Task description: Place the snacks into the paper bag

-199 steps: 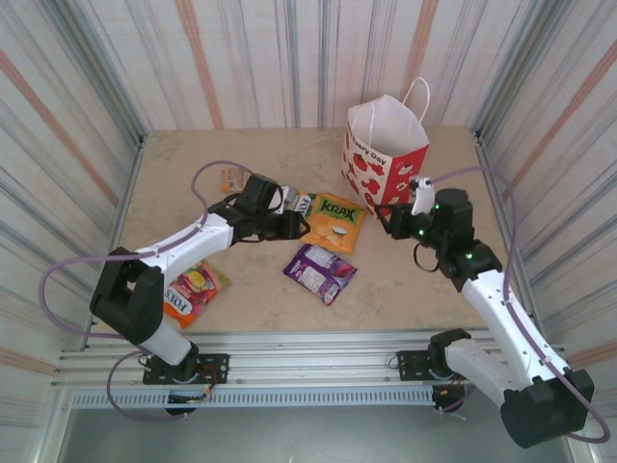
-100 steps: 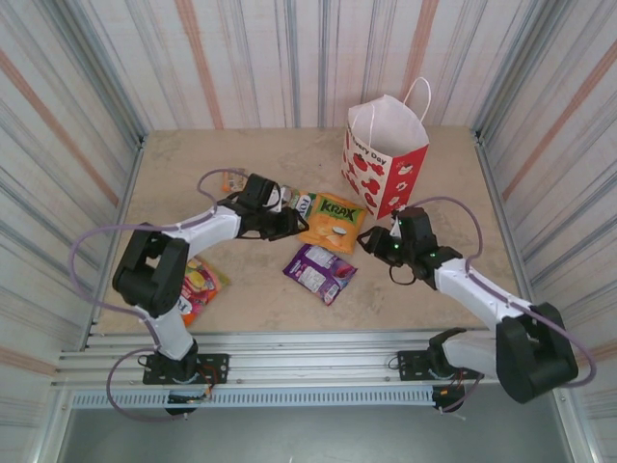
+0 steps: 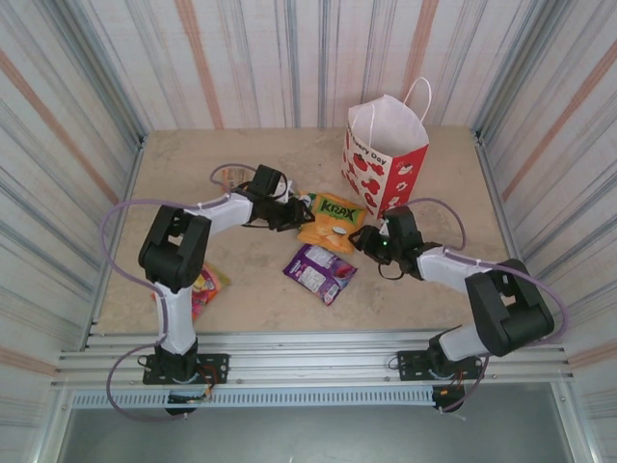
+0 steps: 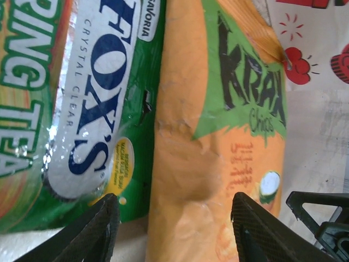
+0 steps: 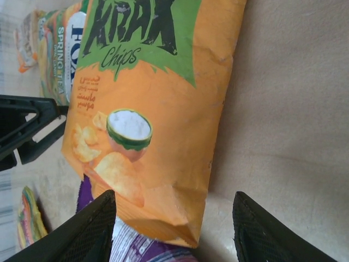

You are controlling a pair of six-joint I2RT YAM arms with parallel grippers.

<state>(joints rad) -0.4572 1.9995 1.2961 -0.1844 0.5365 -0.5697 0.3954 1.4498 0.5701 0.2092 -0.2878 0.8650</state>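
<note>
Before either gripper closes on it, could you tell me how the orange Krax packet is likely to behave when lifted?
The Krax packet looks puffed and creased, so it is probably light and will dent easily. Its shiny film may slip from a shallow pinch. Lying flat on the table, it should not roll.

The whole counter (image 3: 241, 289) is overlooked from high above and behind its near edge. The Krax chips packet (image 3: 331, 220) is framed very closely by both wrist cameras from opposite sides: the left one from its left, the right one from its right. It is shared by all three views.
</note>
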